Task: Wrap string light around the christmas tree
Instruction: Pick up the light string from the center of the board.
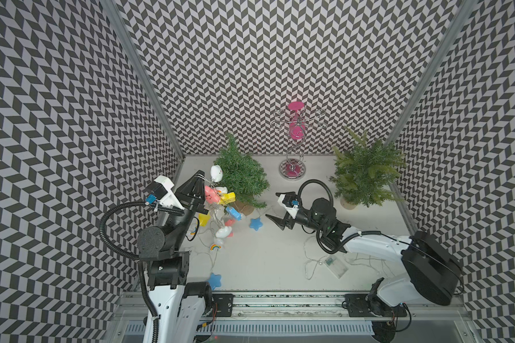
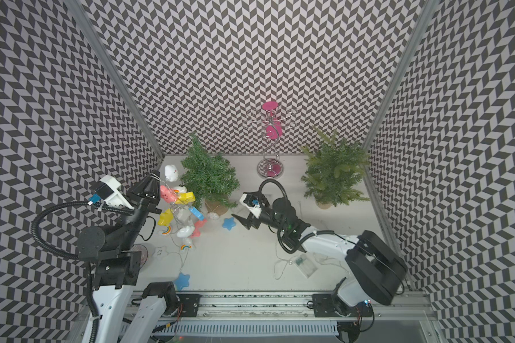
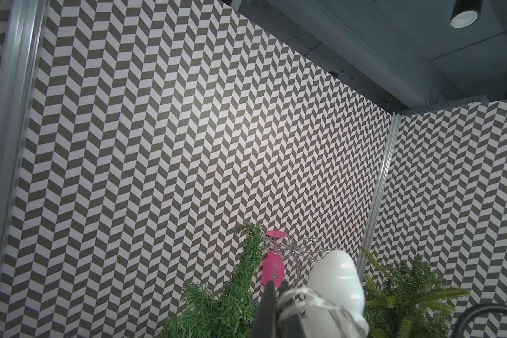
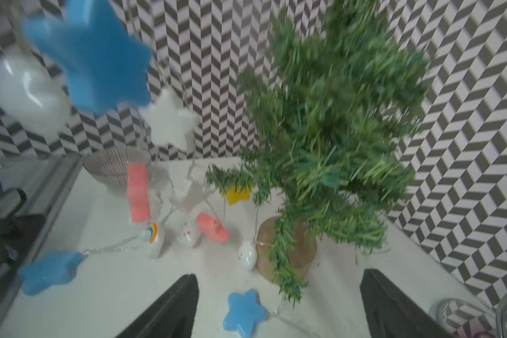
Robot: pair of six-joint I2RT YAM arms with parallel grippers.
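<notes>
My L fingers (image 1: 199,179) are clenched on the string light (image 1: 226,198) wire, up beside the christmas tree (image 1: 241,178), w/ most bulbs dangling in a bunch against the tree's side and a few lying on the counter (image 1: 265,267) by its pot. R fingers (image 4: 170,310) are spread wide w/ nothing in them, low on the tree's other side near the pot, a blue star bulb (image 4: 244,313) on the counter btwn them and it.
</notes>
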